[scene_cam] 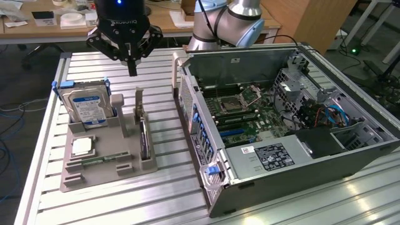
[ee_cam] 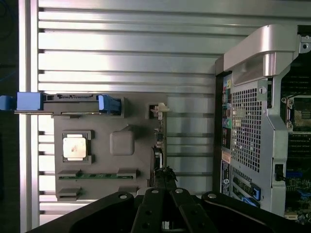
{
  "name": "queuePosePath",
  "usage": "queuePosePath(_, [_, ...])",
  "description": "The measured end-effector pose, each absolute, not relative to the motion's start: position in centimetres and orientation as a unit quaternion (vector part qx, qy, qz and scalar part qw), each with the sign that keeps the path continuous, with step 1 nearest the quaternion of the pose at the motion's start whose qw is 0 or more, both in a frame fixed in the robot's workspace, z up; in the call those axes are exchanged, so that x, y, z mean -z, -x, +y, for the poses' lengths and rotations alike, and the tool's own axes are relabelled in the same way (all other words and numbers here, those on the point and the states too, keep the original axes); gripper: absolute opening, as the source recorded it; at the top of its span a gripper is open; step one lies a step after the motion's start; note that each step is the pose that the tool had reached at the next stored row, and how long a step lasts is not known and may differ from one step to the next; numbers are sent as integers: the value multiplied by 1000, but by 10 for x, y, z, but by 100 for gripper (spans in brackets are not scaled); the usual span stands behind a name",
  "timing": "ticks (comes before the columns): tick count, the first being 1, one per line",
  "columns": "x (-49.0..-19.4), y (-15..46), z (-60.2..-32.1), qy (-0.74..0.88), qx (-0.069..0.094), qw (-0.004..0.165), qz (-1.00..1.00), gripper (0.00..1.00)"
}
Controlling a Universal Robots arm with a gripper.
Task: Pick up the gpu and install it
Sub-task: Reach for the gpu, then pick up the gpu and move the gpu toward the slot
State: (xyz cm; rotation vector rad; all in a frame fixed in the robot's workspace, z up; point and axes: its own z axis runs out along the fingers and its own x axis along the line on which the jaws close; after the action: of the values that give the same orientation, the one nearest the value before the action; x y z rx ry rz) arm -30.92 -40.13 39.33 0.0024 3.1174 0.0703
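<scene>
The gripper [scene_cam: 132,70] hangs closed on nothing; the gpu [scene_cam: 144,138] stands on edge in the grey holder [scene_cam: 100,159] at the gripper's six o'clock (exterior view); best, I judge, to open wide, centre over the card's top edge and descend straight.

Exterior view slants down — wrist view straight down, nearer; both share tray [scene_cam: 103,136] [ee_cam: 104,121].

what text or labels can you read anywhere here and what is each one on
"ROBOTIQ": on the black body of the gripper.
Blue-white label on the hard drive: print too small to read.
Black label on the power supply inside the computer case: print too small to read.
</scene>
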Motion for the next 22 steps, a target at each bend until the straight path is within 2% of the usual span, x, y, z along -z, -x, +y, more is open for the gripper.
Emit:
queuePosePath(10, [-393,309,-401,-1,-23,12,1000,11])
queuePosePath(12, [-393,309,-401,-1,-23,12,1000,24])
queuePosePath(13, [-393,309,-401,-1,-23,12,1000,24])
queuePosePath(16, [-393,309,-401,-1,-23,12,1000,41])
queuePosePath(17, [-393,309,-401,-1,-23,12,1000,41])
queuePosePath(19, [-393,309,-402,0,-23,12,1000,53])
queuePosePath(21, [-393,309,-403,1,-23,12,1000,53])
queuePosePath(22, [-392,310,-403,4,-23,12,1000,59])
